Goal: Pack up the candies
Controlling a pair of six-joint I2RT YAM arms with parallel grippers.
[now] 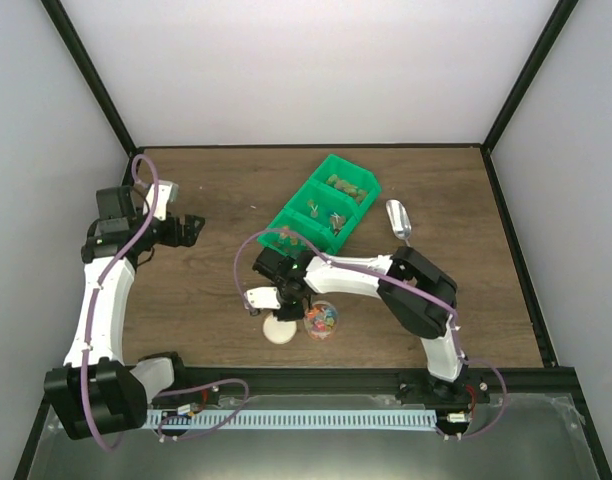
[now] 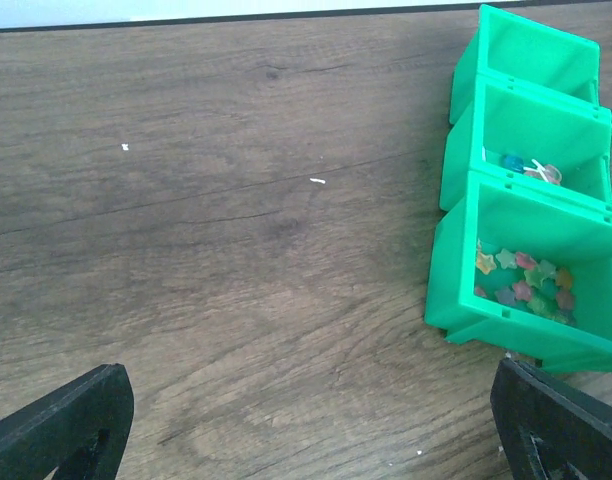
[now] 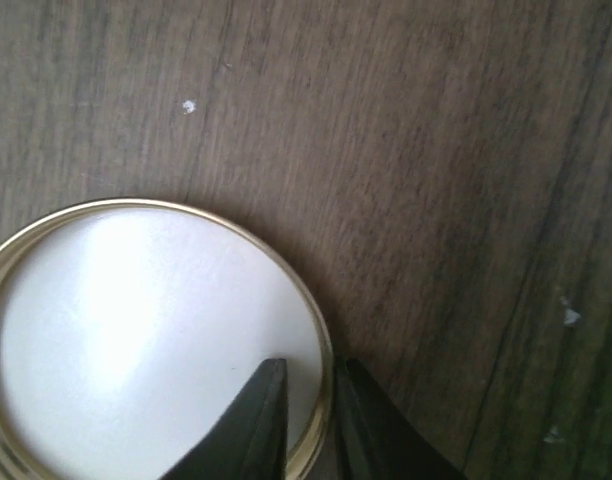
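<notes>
Top view: the row of green bins (image 1: 302, 194) stands mid-bench. The jar (image 1: 335, 322) sits on the near side of them, well apart, with a layer of mixed candies (image 1: 321, 318) inside and its mouth uncovered. The lid (image 1: 279, 330) lies flat on the bench (image 1: 206, 290) just beside the jar, on the side away from the scoop (image 1: 398, 222), which rests unattended to the right of the bins. The right claw (image 1: 274, 308) is down over the lid. The left claw (image 1: 191, 228) hangs to the left of the bins, well clear of them and carrying nothing. Left wrist view: the left claw (image 2: 308, 385) stands spread wide over bare wood, with the bins (image 2: 456, 250) off to its right. The nearest bin holds star-shaped candies (image 2: 526, 285), and a few more pieces show in the bin behind it. Right wrist view: the right claw (image 3: 311, 405) is pinched onto the gold rim of the lid (image 3: 136, 330), one finger inside the rim and one outside. The lid appears flat on the bench, not yet lifted. Assessment: some candy is in the jar and stock lies unpacked in the bins, so whether filling is finished cannot be judged. The step in hand looks like capping. Lifting the lid, carrying it over the jar and seating it are all outstanding.
</notes>
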